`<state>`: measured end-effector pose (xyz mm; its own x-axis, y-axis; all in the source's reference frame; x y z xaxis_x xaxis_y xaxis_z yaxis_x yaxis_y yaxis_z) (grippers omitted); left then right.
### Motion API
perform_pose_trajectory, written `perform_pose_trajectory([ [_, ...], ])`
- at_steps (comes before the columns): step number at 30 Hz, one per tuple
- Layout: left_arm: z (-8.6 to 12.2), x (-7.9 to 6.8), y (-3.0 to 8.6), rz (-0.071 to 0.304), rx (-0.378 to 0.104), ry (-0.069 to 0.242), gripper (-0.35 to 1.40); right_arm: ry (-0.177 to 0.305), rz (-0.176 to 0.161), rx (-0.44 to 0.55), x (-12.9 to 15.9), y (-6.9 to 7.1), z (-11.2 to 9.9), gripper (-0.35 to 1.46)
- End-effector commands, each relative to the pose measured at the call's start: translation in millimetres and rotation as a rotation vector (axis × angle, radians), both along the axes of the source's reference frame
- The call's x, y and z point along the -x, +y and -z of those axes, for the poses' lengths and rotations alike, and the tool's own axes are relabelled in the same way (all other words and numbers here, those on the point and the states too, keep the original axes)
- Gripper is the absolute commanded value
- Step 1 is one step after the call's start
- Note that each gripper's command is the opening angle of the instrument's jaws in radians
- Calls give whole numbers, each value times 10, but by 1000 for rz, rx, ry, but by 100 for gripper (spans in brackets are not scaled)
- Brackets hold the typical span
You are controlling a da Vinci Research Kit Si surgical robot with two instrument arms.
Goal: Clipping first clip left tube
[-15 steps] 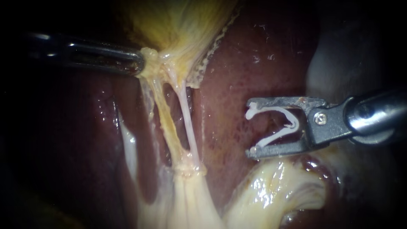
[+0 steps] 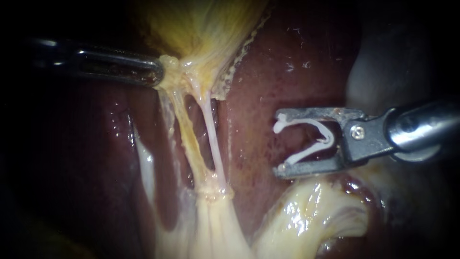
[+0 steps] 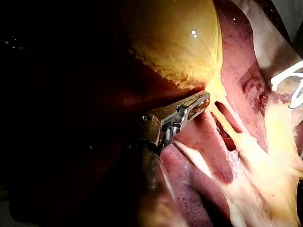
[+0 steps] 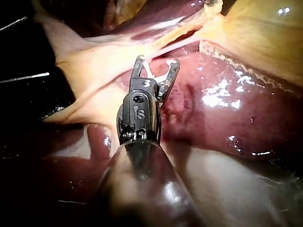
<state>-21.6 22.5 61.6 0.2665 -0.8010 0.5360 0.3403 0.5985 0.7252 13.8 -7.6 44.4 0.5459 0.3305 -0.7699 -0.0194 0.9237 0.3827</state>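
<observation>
Two thin tubes run side by side from the gallbladder (image 2: pixel 201 24) down to pale tissue: the yellowish left tube (image 2: pixel 184 129) and the whiter right tube (image 2: pixel 211 134). My left instrument (image 2: pixel 158 74) is shut on tissue at the gallbladder's neck and holds it taut; its jaws (image 3: pixel 201 101) also show in the left wrist view. My right instrument (image 2: pixel 278 144) is to the right of both tubes, apart from them. Its jaws stand wide and hold an open white clip (image 2: pixel 303 156) whose mouth faces the tubes. In the right wrist view the clip (image 4: pixel 158 74) sits between the jaws (image 4: pixel 158 61).
Dark red liver (image 2: pixel 287 57) lies behind and around the tubes. A glossy pale yellow fold (image 2: pixel 311 216) sits just under my right instrument's lower jaw. A window of open space shows between the two tubes.
My right instrument has edged a little to the left, toward the tubes, with the clip still in its jaws. The left instrument and the tubes have not moved.
</observation>
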Motion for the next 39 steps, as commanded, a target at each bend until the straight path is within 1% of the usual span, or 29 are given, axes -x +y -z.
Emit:
perform_pose_trajectory([
  [1,0,0,0,-1,-1,-1,-35,2,-1,-7,-2,0,0,48],
  [4,0,0,0,-1,-1,-1,-35,4,-9,-38,-10,-2,-1,48],
  [6,0,1,0,0,-1,0,-35,3,-20,-64,-15,-4,-3,47],
  [9,1,3,0,-2,-2,-2,-35,7,-22,-92,-24,-9,-7,47],
  [19,1,7,-1,-2,-3,-2,-35,19,-17,-177,-66,-37,-34,47],
  [24,0,8,-3,-3,-2,-3,-35,23,-9,-205,-80,-48,-49,47],
  [28,-1,9,-3,-3,-2,-2,-35,26,-1,-229,-87,-50,-61,46],
  [36,-2,10,-5,-5,-1,-3,-35,36,28,-268,-92,-52,-88,44],
  [39,-3,10,-5,-4,-1,-3,-35,34,26,-269,-92,-52,-95,44],
])
